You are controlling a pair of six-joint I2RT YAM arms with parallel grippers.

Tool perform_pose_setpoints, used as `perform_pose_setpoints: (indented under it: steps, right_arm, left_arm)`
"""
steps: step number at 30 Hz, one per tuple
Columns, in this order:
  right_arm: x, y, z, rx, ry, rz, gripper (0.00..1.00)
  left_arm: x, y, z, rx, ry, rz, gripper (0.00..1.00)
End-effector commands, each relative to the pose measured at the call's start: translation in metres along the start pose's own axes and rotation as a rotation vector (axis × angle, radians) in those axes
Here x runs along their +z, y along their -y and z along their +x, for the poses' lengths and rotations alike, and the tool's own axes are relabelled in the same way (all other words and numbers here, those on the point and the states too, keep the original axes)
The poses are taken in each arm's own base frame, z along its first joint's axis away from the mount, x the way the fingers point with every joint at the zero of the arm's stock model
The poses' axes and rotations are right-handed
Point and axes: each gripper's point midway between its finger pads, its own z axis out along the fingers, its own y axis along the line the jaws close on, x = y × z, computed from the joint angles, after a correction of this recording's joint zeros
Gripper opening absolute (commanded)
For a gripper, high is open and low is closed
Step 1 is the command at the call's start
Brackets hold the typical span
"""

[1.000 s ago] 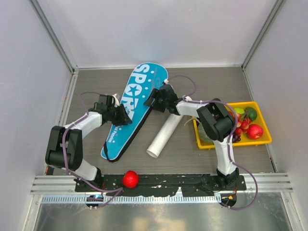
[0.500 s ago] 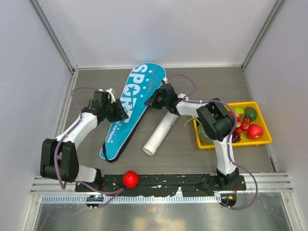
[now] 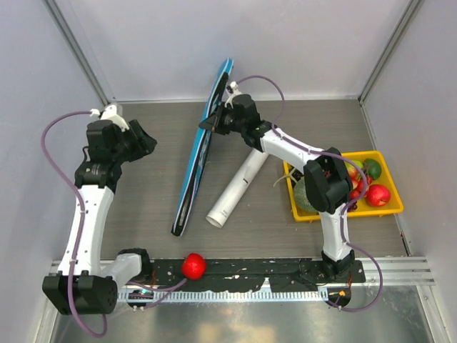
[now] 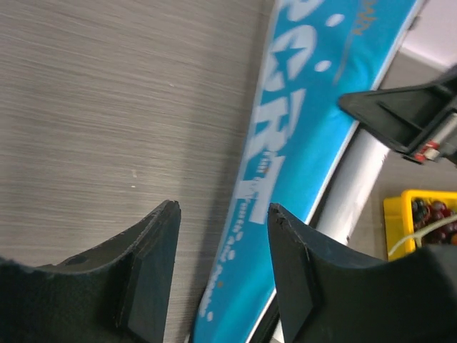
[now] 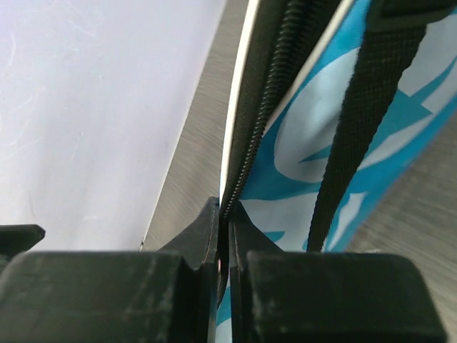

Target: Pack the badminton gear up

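Packing looks at best partly done. The right gripper [image 3: 213, 123] is clamped on the zip edge of the bag [image 3: 202, 151], which stands tilted up on its edge. The left gripper [image 4: 223, 211] hangs open to the bag's left, holding nothing. The tube [image 3: 235, 187] lies unpacked on the table [image 3: 143, 207] beside the bag. No rackets or shuttlecocks show, so whether they are inside cannot be told.

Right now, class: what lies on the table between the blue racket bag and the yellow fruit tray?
The white tube, lying slantwise between blue racket bag and yellow tray; the top view shows it.
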Motion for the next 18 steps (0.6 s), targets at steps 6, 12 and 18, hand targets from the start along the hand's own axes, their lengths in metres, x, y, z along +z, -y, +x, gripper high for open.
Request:
perform_pose_setpoints:
  steps: [6, 12, 18]
  right_arm:
    - [-0.069, -0.149, -0.106, -0.347, 0.228, -0.263, 0.06]
    - [-0.099, -0.175, -0.122, -0.566, 0.265, -0.278, 0.05]
    - [-0.119, -0.199, -0.130, -0.832, 0.268, -0.322, 0.05]
  left_arm:
    - [-0.029, -0.019, -0.022, -0.047, 0.072, -0.059, 0.60]
    - [-0.042, -0.025, -0.035, -0.131, 0.135, -0.082, 0.69]
    - [-0.057, -0.023, -0.055, -0.223, 0.225, -0.074, 0.80]
